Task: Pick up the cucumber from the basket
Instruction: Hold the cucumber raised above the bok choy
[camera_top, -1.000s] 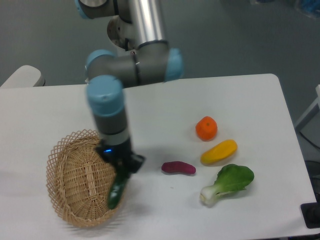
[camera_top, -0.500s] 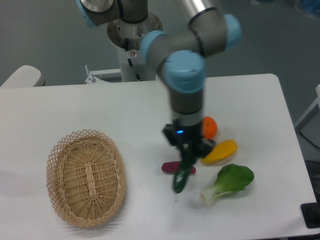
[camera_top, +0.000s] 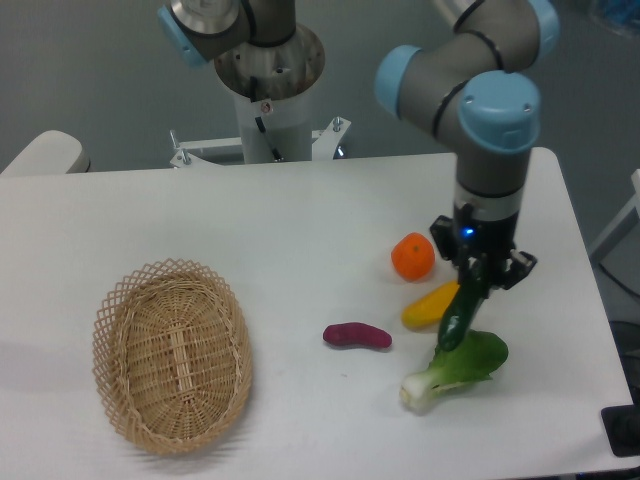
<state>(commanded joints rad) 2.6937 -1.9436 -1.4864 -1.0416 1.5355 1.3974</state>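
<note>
Basket (camera_top: 171, 359) is seen at the left of the white desk (camera_top: 300, 230), holding nothing. Purple vegetable (camera_top: 357, 336) lies mid-desk. Orange fruit (camera_top: 413, 257) and yellow vegetable (camera_top: 428, 307) sit further right. Cucumber (camera_top: 456, 320) is gripped by the end effector (camera_top: 473, 281), hanging tilted over the bok choy (camera_top: 455, 368). No legible writing is noted.

The cucumber (camera_top: 460, 314) hides part of the yellow vegetable (camera_top: 426, 306) and its own top sits between the gripper (camera_top: 478, 277) fingers.
</note>
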